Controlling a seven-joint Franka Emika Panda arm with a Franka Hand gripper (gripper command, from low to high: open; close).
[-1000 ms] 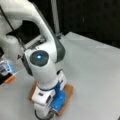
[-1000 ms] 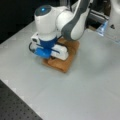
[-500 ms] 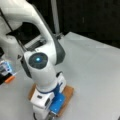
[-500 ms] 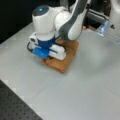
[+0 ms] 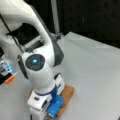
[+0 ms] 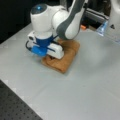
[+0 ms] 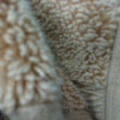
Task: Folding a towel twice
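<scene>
- Pressing low: gripper point(image 6: 51, 55) sits right on the towel point(image 6: 65, 56), centre-left in a front view; can't tell if its pincer is spread or pinching.
- Towel point(image 5: 67, 93) looks already doubled into a compact pad on the table point(image 6: 95, 82).
- To do well: grab the edge cleanly, don't drag the layers.
- Arm is folded over, wrist pointing straight down; wrist view is all fuzzy pile point(image 7: 75, 50).

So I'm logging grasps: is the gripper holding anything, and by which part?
Cannot be told: the gripper is down on the towel, fingers hidden.
</scene>
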